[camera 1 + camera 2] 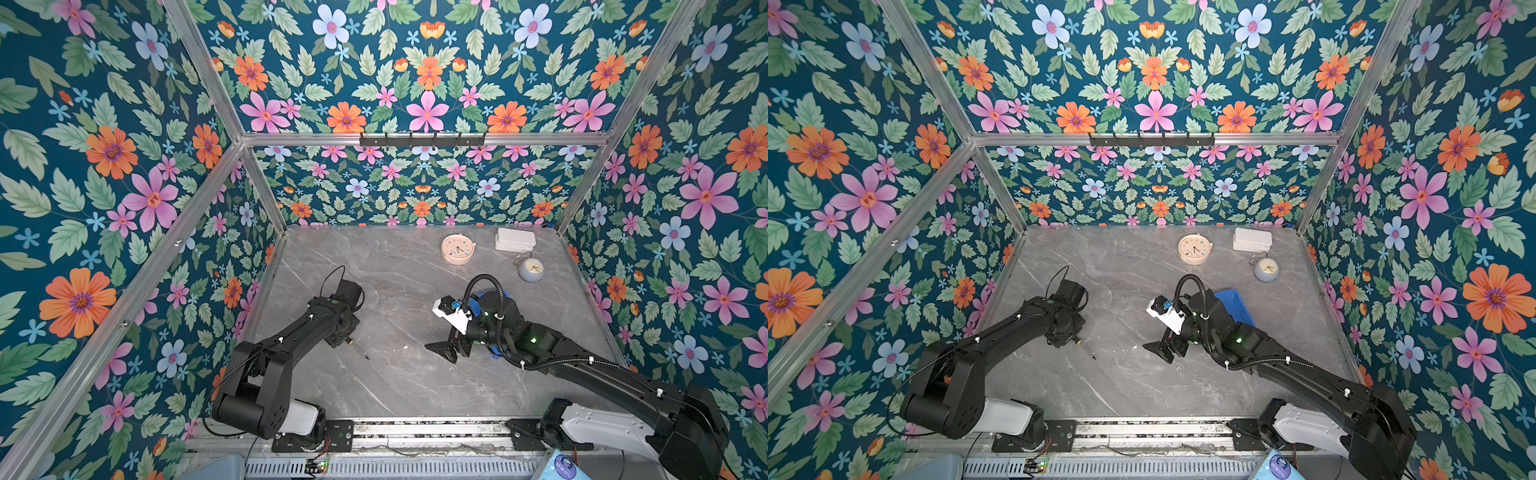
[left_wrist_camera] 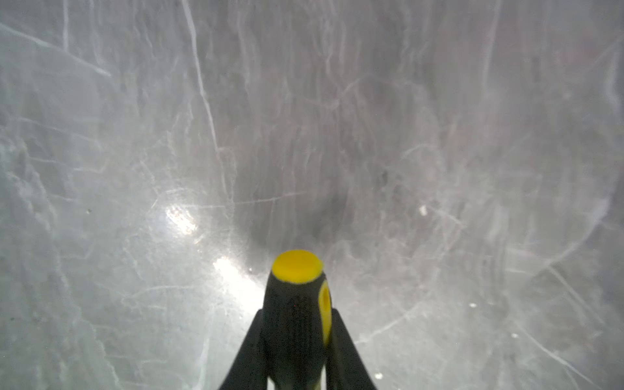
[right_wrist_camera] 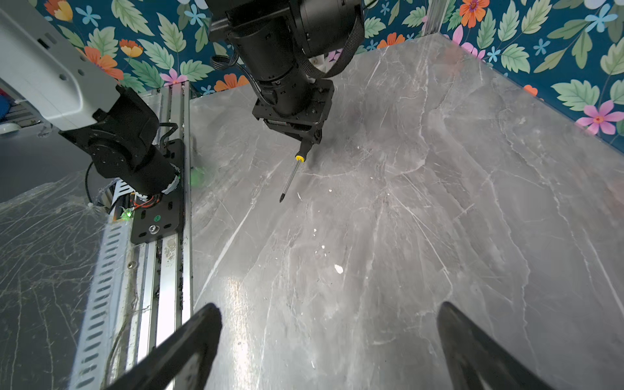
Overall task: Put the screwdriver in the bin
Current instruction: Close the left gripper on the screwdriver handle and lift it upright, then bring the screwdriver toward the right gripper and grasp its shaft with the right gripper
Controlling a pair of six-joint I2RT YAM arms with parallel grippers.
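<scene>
I count one screwdriver (image 3: 293, 174), its handle clamped in my left gripper (image 3: 310, 137). The right gripper (image 3: 328, 305) is spread wide and empty. One bin (image 1: 1236, 306) sits partly under my right arm. Two clocks, a pink clock (image 1: 458, 248) and a grey clock (image 1: 531, 269), sit with one box (image 1: 515, 240) near the far-right edge. The table (image 1: 395, 386) lies open between the grippers.

A lab robot test booth: silver aluminium frame bars (image 1: 291, 139) carry flat teal floral-print wall panels (image 1: 428, 66) around a grey marble-patterned tabletop (image 1: 407, 382). A black jointed robot arm at near left (image 1: 286, 336) and a matching one at near right (image 1: 602, 370) are bolted to a slotted metal rail (image 1: 415, 428).
</scene>
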